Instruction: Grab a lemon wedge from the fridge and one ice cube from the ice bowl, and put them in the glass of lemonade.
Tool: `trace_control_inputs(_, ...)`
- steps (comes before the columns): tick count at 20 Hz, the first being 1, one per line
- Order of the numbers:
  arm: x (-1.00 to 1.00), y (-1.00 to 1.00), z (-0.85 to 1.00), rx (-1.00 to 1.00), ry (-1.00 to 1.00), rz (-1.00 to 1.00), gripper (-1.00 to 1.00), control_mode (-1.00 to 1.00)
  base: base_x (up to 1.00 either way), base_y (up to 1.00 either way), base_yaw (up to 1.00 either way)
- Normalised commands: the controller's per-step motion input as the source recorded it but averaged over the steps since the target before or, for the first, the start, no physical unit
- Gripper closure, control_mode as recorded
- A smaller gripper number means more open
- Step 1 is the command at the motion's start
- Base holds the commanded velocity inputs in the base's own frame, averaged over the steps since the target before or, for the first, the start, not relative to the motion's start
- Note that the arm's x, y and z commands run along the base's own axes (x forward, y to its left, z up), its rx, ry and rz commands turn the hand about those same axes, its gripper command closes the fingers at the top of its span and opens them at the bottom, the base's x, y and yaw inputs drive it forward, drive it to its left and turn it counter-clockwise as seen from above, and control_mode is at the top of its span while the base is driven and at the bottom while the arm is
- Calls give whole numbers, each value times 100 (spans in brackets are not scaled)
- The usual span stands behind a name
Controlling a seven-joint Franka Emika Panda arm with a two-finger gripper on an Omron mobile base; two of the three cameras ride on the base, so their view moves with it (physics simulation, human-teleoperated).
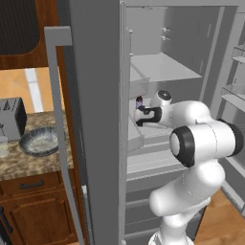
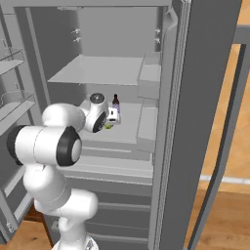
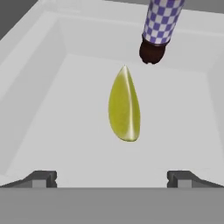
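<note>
From the left base view we see the fridge [image 1: 95, 119] standing open, smooth grey steel; left of it, on the speckled stone surface [image 1: 28, 162], sit the shallow round ice bowl [image 1: 39, 141] and the clear glass of lemonade [image 1: 4, 146]. From the right base view, a dark bottle [image 2: 116, 105] stands on the fridge's shelf. In the hand view our claw [image 3: 112, 179] is spread wide above the glossy teardrop lemon wedge [image 3: 124, 105], which lies on the fridge's shelf just before the checkered-label bottle.

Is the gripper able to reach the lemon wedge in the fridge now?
Probably yes. The gripper is open above the lemon wedge, with bare shelf between; the checkered bottle stands beyond it, not in the way.
</note>
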Motion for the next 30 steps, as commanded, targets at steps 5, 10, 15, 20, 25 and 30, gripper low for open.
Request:
trace_control_inputs(5,24,0,0,0,6,0,-100,-100,0,0,0)
trace_control_inputs(10,30,0,-5,0,1,0,-100,-100,0,0,0)
trace_control_inputs(15,26,0,-20,0,0,0,-100,-100,0,0,0)
trace_control_inputs(20,25,0,-24,0,0,0,-100,-100,0,0,0)
trace_control_inputs(25,28,0,-11,0,0,0,-100,-100,0,0,0)
trace_control_inputs(30,9,0,-23,0,0,0,-100,-100,0,0,0)
